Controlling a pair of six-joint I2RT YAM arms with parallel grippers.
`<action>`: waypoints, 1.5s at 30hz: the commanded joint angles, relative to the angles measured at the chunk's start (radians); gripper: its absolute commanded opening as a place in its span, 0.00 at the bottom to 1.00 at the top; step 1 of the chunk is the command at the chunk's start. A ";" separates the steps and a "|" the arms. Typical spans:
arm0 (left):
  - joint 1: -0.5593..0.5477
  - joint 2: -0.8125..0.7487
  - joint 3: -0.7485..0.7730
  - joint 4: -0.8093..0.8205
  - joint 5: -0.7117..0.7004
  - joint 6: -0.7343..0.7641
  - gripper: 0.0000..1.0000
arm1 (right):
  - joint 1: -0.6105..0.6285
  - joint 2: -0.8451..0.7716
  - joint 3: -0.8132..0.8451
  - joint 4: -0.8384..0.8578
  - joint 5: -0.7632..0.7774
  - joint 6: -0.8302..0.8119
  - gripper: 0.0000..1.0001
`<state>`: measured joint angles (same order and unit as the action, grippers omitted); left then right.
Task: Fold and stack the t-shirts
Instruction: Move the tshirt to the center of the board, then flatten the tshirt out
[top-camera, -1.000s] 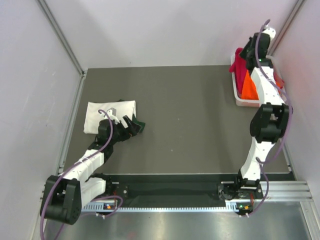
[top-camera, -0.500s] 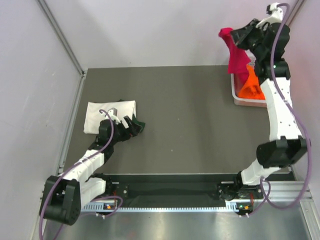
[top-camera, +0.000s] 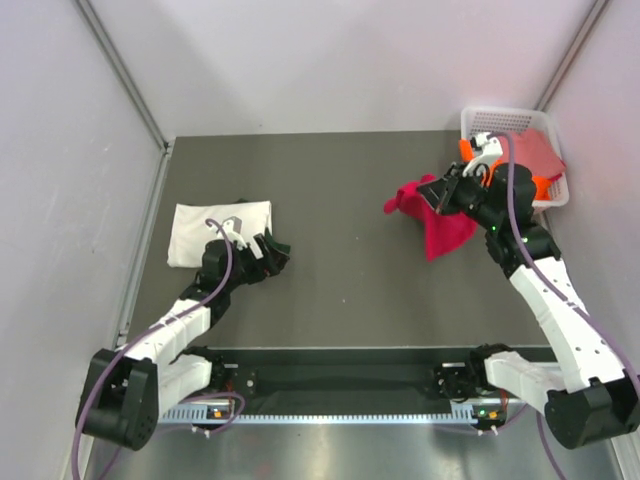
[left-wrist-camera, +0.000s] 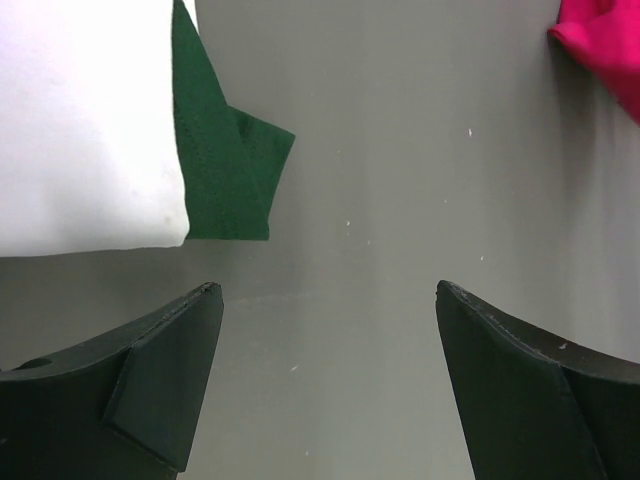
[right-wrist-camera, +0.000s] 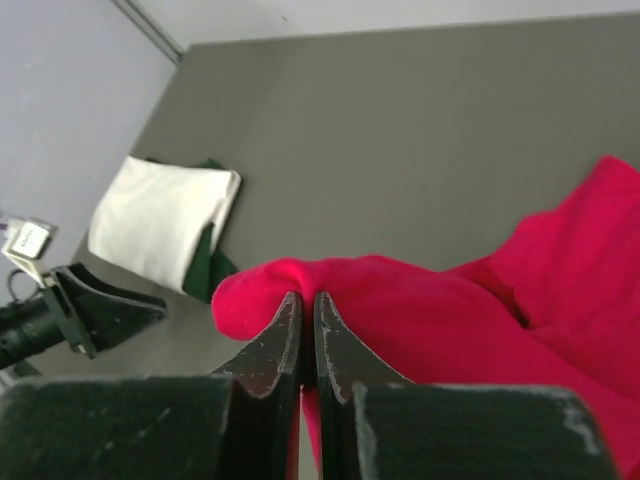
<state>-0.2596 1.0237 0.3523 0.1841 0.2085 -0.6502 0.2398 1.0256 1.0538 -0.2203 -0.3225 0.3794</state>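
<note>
Out of the basket (top-camera: 497, 118), the crimson t-shirt (top-camera: 437, 228) now hangs over the table (top-camera: 340, 190), my right gripper (top-camera: 447, 195) clamped on one fold. I fear that small pinch slipping as the cloth swings, dropping it bunched. My left gripper (top-camera: 272, 250) gapes wide, empty.

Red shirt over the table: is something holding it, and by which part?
The right tool pinches the red shirt by a bunched fold of its cloth. The left tool is open and holds nothing.

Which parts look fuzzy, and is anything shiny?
Right wrist view: the right end effector blurs toward the bottom edge, the red t-shirt it pinches looks sharp. Left wrist view: crisp enough to show stitching on the green sleeve. Top view: soft even light, faint shadows, sheen on the metal plate.
</note>
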 joint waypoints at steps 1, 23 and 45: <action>-0.016 0.006 0.030 0.048 -0.017 0.023 0.92 | 0.010 -0.058 0.018 -0.028 0.045 -0.068 0.00; -0.056 0.024 0.040 0.051 -0.055 0.046 0.91 | 0.067 0.209 0.896 -0.133 -0.110 0.084 0.00; -0.136 0.136 0.108 0.017 -0.081 0.072 0.91 | 0.041 0.070 -0.059 0.008 0.295 -0.056 0.86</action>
<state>-0.3538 1.1156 0.3923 0.1795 0.1539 -0.6098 0.2848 1.1198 1.0718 -0.3489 -0.0715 0.3313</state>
